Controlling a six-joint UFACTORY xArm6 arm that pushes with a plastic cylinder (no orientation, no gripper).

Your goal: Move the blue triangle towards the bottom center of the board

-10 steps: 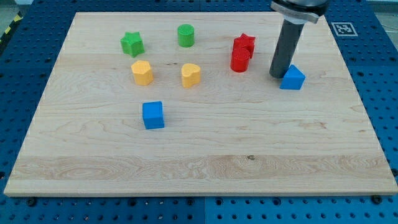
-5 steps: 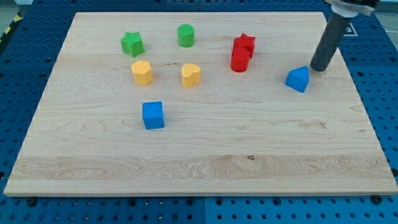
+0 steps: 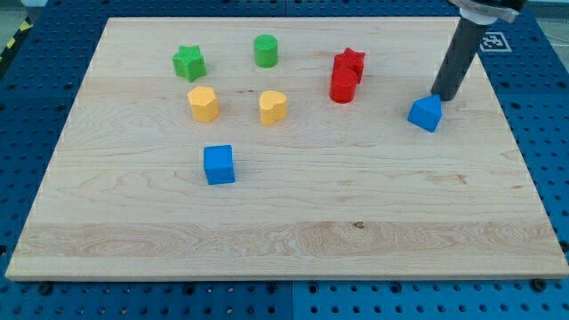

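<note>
The blue triangle (image 3: 426, 114) lies on the wooden board (image 3: 293, 222) at the view's right, a little above mid-height. My tip (image 3: 441, 96) stands just above and to the right of it, at its upper right edge, touching or nearly touching. The dark rod rises to the view's top right.
A red star (image 3: 350, 61) and a red cylinder (image 3: 342, 86) sit left of the triangle. A green star (image 3: 188, 62), a green cylinder (image 3: 265, 51), two yellow blocks (image 3: 203, 103) (image 3: 273, 107) and a blue cube (image 3: 218, 164) lie further left.
My tip went from the triangle's left side round to its upper right, then came closer to it. The blue triangle shifted slightly right and down and turned a little.
</note>
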